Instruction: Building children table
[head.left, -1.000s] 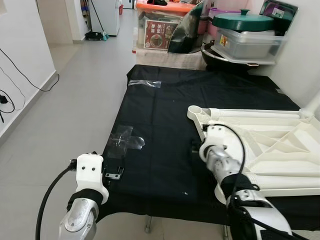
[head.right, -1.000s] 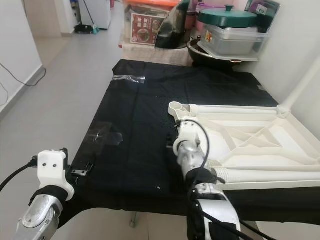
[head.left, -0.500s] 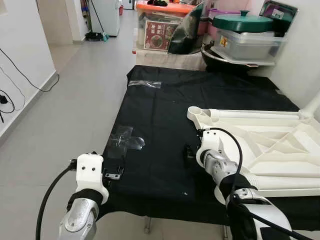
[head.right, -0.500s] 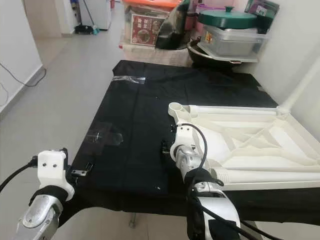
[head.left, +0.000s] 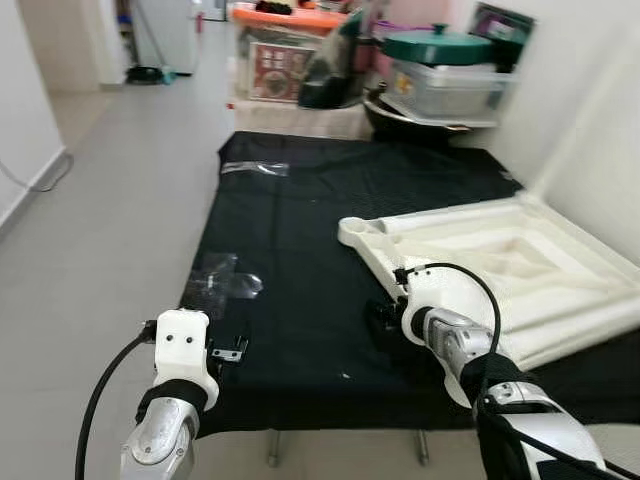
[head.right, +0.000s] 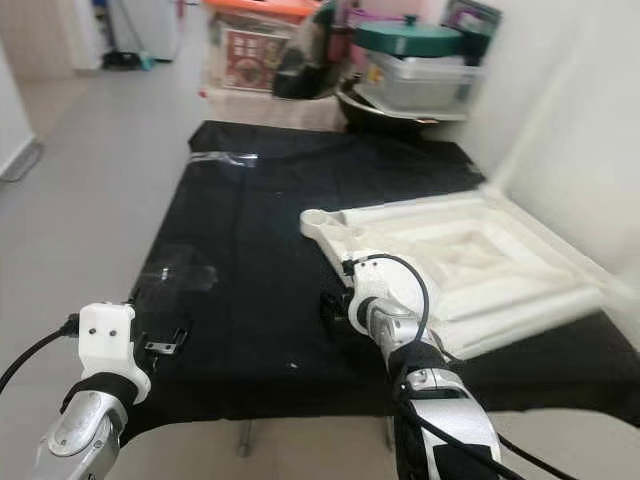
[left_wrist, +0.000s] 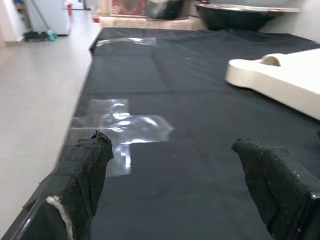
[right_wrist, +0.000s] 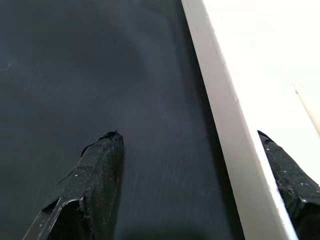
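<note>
Item 1: right gripper (right_wrist: 200, 185), fingers spread wide, straddling the near rim of the white plastic tabletop (head.left: 480, 270). 1 finger sits over the black cloth (head.left: 300, 260), the other over the white panel; whether either pad touches the rim cannot be told.

Item 2: tabletop, lying underside up on the cloth, ahead and to the right of the right gripper. Its round leg socket (head.left: 352, 229) marks the corner just beyond the gripper.

Item 3: left gripper (left_wrist: 175, 180), fingers apart and holding nothing, low over the near left edge of the cloth. Clear tape (left_wrist: 120, 125) lies just ahead of it.

Item 4: stacked tubs and a green pot lid (head.left: 437, 45), well beyond both grippers against the far wall.

Risk, as a judgement: the rim is thin and smooth, so a closing pinch could slip off, or shove the panel sideways and wrinkle the cloth.

Room: open cloth lies left of the right gripper; the wall stands close on the panel's far right side, leaving little space to swing or flip it that way.
</note>
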